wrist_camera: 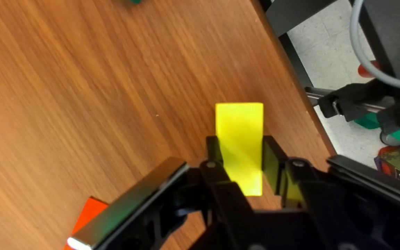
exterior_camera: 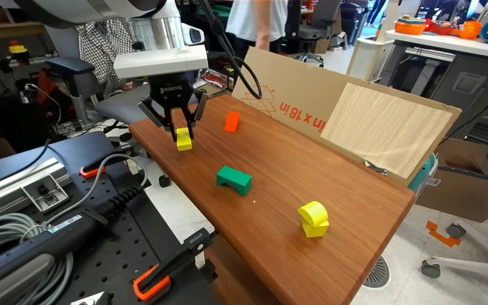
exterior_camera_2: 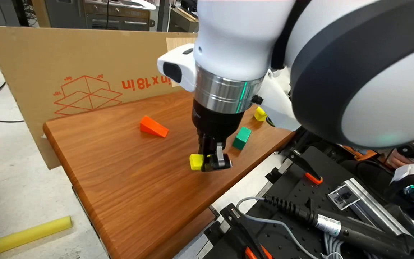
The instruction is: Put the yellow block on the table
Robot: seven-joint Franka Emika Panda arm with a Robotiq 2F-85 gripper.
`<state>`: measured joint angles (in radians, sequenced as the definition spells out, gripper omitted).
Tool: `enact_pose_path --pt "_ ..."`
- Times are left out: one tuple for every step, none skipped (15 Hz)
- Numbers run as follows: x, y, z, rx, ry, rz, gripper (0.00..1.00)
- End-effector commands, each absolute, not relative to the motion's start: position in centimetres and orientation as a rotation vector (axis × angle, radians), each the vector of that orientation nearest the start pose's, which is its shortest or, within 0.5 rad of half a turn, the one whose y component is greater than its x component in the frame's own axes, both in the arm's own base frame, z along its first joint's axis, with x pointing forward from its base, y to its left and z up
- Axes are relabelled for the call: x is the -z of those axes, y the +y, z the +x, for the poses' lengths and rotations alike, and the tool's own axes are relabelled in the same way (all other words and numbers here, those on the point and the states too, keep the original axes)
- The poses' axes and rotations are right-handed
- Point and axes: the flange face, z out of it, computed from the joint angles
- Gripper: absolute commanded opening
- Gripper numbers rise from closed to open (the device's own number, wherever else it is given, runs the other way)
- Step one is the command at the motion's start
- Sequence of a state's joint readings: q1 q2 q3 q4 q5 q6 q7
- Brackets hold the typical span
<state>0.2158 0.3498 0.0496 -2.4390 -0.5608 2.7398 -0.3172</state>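
The bright yellow oblong block (wrist_camera: pixel 240 132), long axis crossing the closing direction, is pinched across its narrow width by the black two-fingered gripper (wrist_camera: pixel 242 152).

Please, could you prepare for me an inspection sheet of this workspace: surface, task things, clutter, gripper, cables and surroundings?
Surface: table, smooth reddish-brown wood, small pale specks.
Job's things: yellow block, held in the gripper; contact with the table cannot be told.
Clutter: green block, orange-red block and two stacked yellow pieces on the table.
Gripper: closed on the yellow block.
Cables: grey cable over the black bench; black cable hanging near the gripper.
Surroundings: cardboard sheet standing along one table edge; person in white behind.
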Motion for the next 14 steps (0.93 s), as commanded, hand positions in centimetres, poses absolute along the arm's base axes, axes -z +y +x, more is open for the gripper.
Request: enact_pose_path --pt "-14.4 16.8 45.9 -0.092 -1.72 -2.871 0.08" --pt "-14.1 17.3 46.0 -0.093 -1.719 -2.871 0.08" --pt "-13.9 17.7 46.1 -0.098 -1.719 -2.868 0.08" --pt "-13.7 18.0 46.2 -0.101 -1.716 -2.867 0.08" --pt "-13.6 18.2 46.4 -0.106 -1.715 -2.861 0.08" --pt "-13.6 18.4 46.6 -0.1 -1.715 -2.859 0.08" --pt "-13.6 18.5 46.9 -0.097 -1.709 -2.86 0.08" --pt "-13.7 18.6 47.4 -0.094 -1.693 -2.866 0.08" --pt "-13.8 18.6 47.9 -0.091 -1.673 -2.872 0.08" --pt "-13.9 18.7 48.4 -0.09 -1.654 -2.879 0.08" --pt "-14.1 18.7 49.0 -0.094 -1.626 -2.892 0.08" --pt "-14.3 18.6 49.6 -0.105 -1.602 -2.903 0.08" --pt "-14.4 18.6 50.0 -0.108 -1.587 -2.916 0.08" --pt "-14.5 18.5 50.4 -0.112 -1.578 -2.929 0.15"
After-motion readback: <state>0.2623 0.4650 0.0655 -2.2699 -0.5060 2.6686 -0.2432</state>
